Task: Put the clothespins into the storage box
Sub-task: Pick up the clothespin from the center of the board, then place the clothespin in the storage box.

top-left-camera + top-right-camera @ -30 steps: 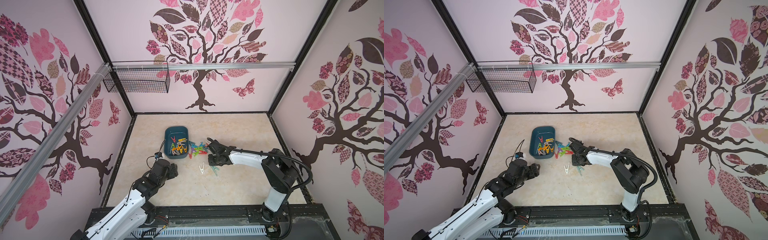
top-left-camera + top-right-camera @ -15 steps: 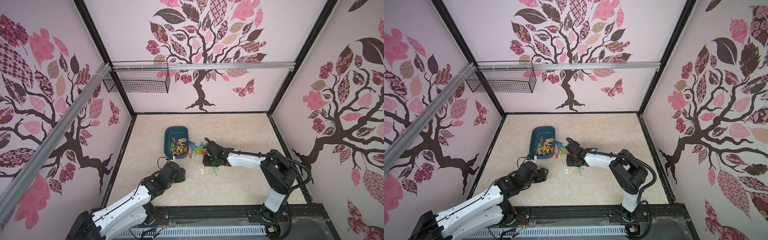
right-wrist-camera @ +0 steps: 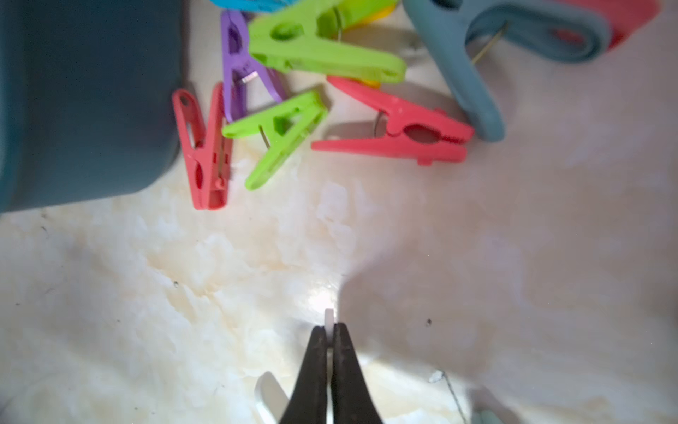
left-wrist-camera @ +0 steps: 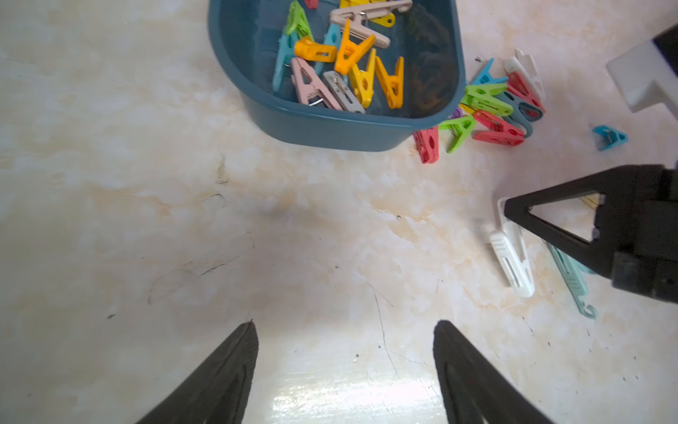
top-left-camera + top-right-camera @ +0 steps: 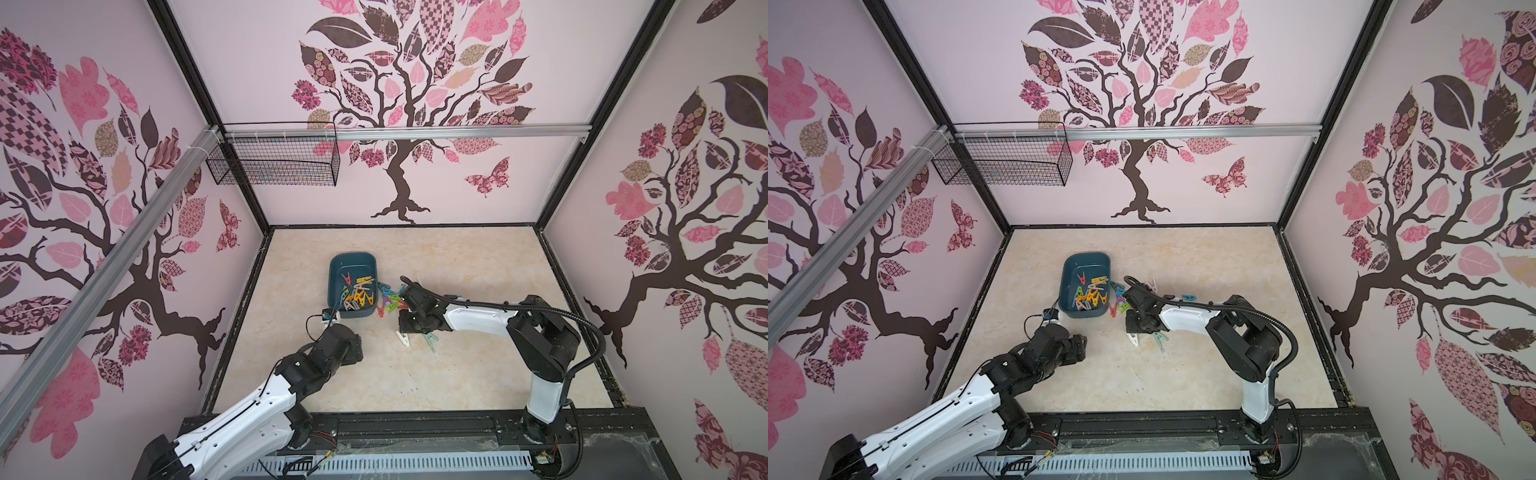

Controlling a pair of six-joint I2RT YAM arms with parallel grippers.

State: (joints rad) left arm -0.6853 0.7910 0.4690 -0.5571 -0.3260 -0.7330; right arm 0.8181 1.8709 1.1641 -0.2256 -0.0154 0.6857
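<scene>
since a second ago the right gripper (image 3: pixel 332 327) has moved slightly toward the loose clothespins (image 3: pixel 286 136) beside the storage box (image 4: pixel 330 128) and closed over the white clothespin (image 4: pixel 511 264), and the left arm has stretched further out over the marbled table (image 4: pixel 165 220). the right gripper's fingertips are pressed together, and the right wrist view shows a thin white sliver of that pin pinched between them. the rest of the pin lies flat on the table under the tips. a pale teal clothespin (image 4: pixel 572 282) lies just beside the white one, partly hidden by the gripper. the left gripper (image 4: pixel 345 325) hangs above bare table with its jaws wide apart and nothing between them. the dark teal storage box stands ahead of it across a stretch of empty surface. inside the box lies a heap of pins (image 4: pixel 357 69) in orange, yellow, beige, grey, teal and green. the loose red, green, purple and slate-blue pins crowd against the box's outer wall on the side facing the right arm, between the box and the right gripper. a small blue clothespin (image 4: pixel 609 137) lies alone a little beyond them.
</scene>
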